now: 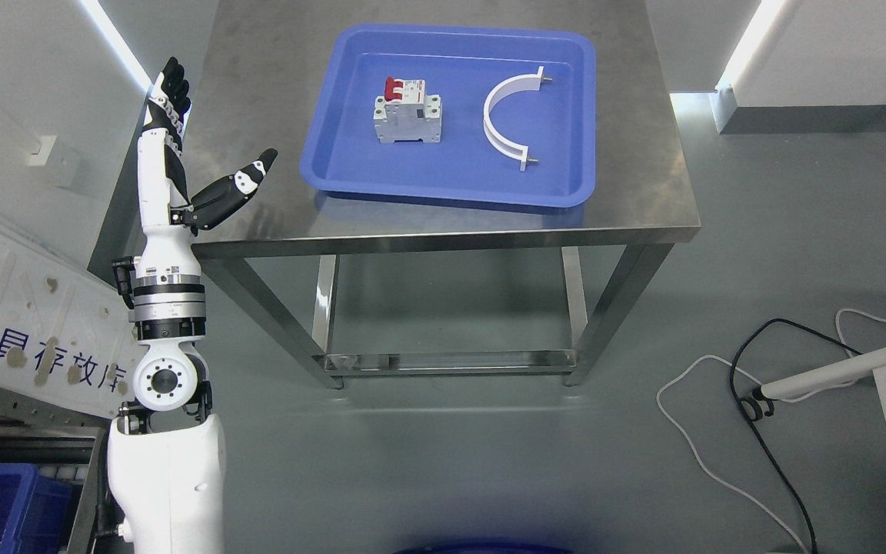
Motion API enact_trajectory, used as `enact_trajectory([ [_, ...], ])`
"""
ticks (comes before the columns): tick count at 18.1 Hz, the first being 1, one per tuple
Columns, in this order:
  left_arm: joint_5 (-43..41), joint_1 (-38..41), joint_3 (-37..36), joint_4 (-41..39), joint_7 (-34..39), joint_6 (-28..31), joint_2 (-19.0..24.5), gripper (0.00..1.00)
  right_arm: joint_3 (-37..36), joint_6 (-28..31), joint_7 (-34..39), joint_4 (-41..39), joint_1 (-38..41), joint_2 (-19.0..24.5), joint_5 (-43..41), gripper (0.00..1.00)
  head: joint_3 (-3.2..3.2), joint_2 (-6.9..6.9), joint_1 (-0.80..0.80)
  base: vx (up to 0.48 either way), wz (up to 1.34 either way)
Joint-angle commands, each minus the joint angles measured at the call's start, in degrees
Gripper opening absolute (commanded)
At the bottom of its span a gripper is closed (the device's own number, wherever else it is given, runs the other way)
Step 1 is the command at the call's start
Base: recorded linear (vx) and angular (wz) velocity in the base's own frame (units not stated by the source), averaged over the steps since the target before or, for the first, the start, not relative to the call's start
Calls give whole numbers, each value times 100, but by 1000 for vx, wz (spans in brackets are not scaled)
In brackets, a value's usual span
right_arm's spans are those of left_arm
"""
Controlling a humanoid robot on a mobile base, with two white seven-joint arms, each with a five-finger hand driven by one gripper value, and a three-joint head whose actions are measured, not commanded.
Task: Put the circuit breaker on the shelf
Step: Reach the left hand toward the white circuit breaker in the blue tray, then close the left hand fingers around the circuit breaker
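Nearest, at the lower left of the frame, the left arm rises to the left hand [181, 154], raised beside the left edge of the steel surface [274, 115]; its fingers [170, 85] are spread wide with the thumb out, holding and touching nothing. Beyond it, in the upper middle, the circuit breaker [407, 111] stands in the blue tray [335, 165], apart from a white curved bracket [508, 119]. To grasp well, the hand should probably come over the tray rim and close across the breaker's body.
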Motion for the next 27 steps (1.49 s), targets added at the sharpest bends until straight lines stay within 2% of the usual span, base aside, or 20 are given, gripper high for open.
enact_trajectory([
  [1, 3, -66, 1, 6, -8, -171, 100, 100, 0, -165, 0, 1, 88, -100, 2, 100, 0, 0, 0, 126, -127],
  [5, -6, -494, -78, 304, -87, -101, 100, 100, 0, -165, 0, 1, 88, -100, 2, 100, 0, 0, 0, 89, -63],
  [7, -15, -899, -219, 463, -1187, 3, 235, 99, 0, -165, 0, 1, 88, -100, -7, 100, 0, 0, 0, 58, -40],
  [9, -15, -1277, -175, 586, -2918, 503, 640, 99, 0, -165, 0, 1, 88, -100, -7, 100, 0, 0, 0, 31, 4],
  [10, -24, -1540, -175, 708, -3361, 696, 790, 99, 0, -165, 0, 1, 88, -100, -7, 100, 0, 0, 0, 10, -15],
  [12, -128, -2024, -324, 972, -3523, 847, 1342, 98, 0, -165, 0, 1, 88, -100, -7, 100, 0, 0, 0, 4, -25],
  [13, -233, -2234, -638, 1095, -3602, 891, 1667, 98, 0, -165, 0, 1, 88, -100, 2, 100, 0, 0, 0, -3, -34],
  [15, -488, -2639, -1410, 1315, -3952, 1058, 2038, 98, 0, -165, 0, 1, 88, -100, -7, 100, 0, 0, 0, -8, 15],
  [18, -1383, -3105, -1766, 1885, -4559, 1305, 2005, 96, 0, -165, 0, 1, 88, -100, 2, 100, 0, 0, 0, 0, 0],
  [20, -1692, -3308, -1879, 2246, -4814, 1296, 1917, 95, 0, -165, 0, 1, 88, -100, -7, 100, 0, 0, 0, 0, 0],
  [23, -1737, -3545, -2274, 2607, -4929, 1296, 1925, 91, 0, -165, 0, 1, 88, -100, -7, 100, 0, 0, 0, 0, 0],
  [27, -1764, -3686, -2565, 2670, -5140, 1305, 1864, 88, 0, -165, 0, 1, 88, -100, 2, 100, 0, 0, 0, 0, 0],
])
